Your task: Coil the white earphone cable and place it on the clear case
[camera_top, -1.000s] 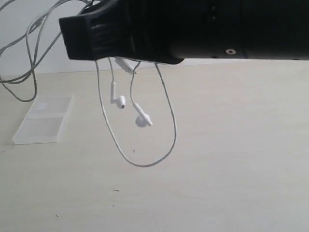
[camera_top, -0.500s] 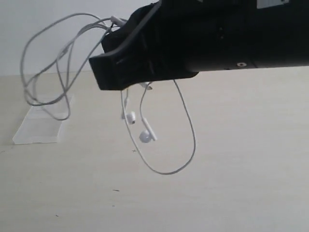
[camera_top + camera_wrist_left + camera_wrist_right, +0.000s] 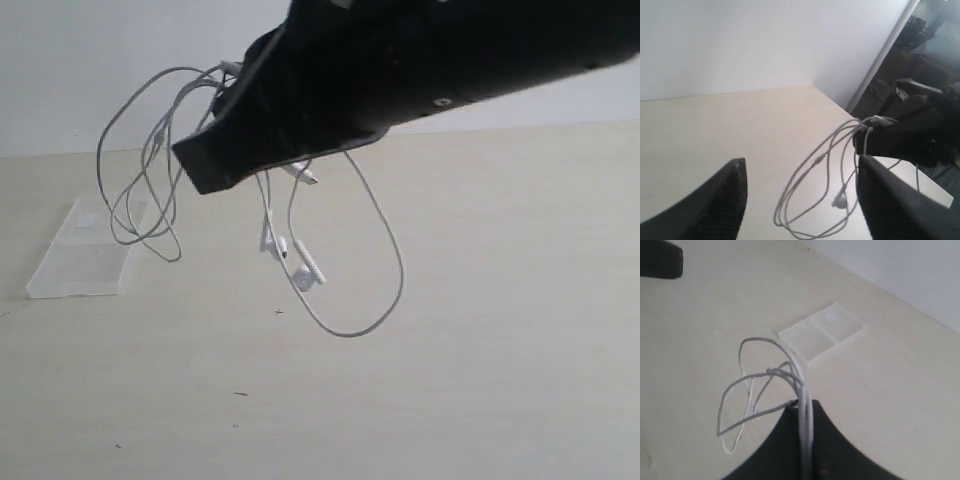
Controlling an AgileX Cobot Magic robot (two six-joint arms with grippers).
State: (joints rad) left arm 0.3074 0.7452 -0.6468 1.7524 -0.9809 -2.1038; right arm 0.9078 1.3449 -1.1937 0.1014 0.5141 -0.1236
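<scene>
White earphone cable [image 3: 350,333], thin and loopy, hangs pinched in right gripper [image 3: 802,410]; left gripper [image 3: 801,165] gapes wide; flat clear case [image 3: 88,255] at eight o'clock.

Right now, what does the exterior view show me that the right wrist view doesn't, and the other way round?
Exterior only: the two earbuds of the white earphone cable dangling below the right end effector, with a long loop hanging under them. Right wrist only: the strands pinched together between that end effector's fingers. Both: the cable hanging in loose loops above the table, and the clear case lying flat with nothing on it.
</scene>
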